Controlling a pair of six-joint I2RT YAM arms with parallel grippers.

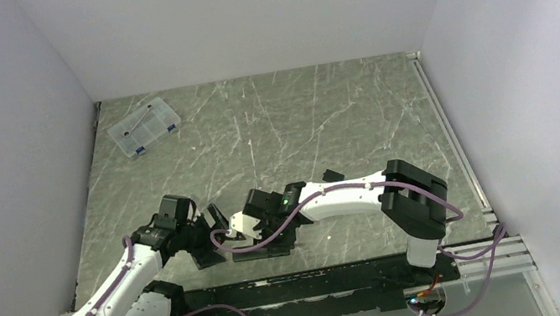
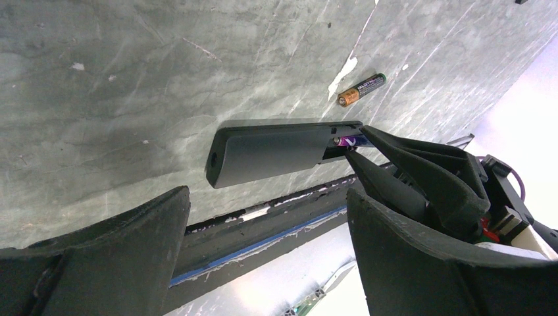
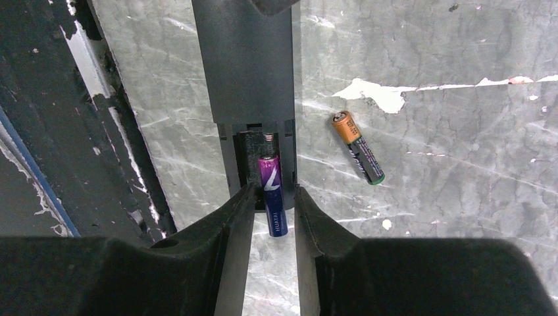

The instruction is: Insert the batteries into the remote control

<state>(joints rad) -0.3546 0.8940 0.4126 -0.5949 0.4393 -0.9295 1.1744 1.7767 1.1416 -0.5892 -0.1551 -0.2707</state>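
The black remote control (image 3: 242, 66) lies flat near the table's front edge, its battery bay open at the end facing my right gripper (image 3: 273, 196). A purple-blue battery (image 3: 272, 194) rests partly in that bay and sticks out past the remote's end. My right gripper's fingers stand a little apart on either side of it, with slim gaps showing. The second battery (image 3: 358, 148), with a gold end, lies loose on the table beside the remote. My left gripper (image 2: 266, 217) is wide open and holds nothing, just short of the remote (image 2: 270, 153).
A clear plastic compartment box (image 1: 144, 127) sits at the back left. A black rail (image 1: 305, 285) runs along the near table edge, close to the remote. A small black piece (image 1: 333, 175) lies behind the right arm. White walls enclose the table.
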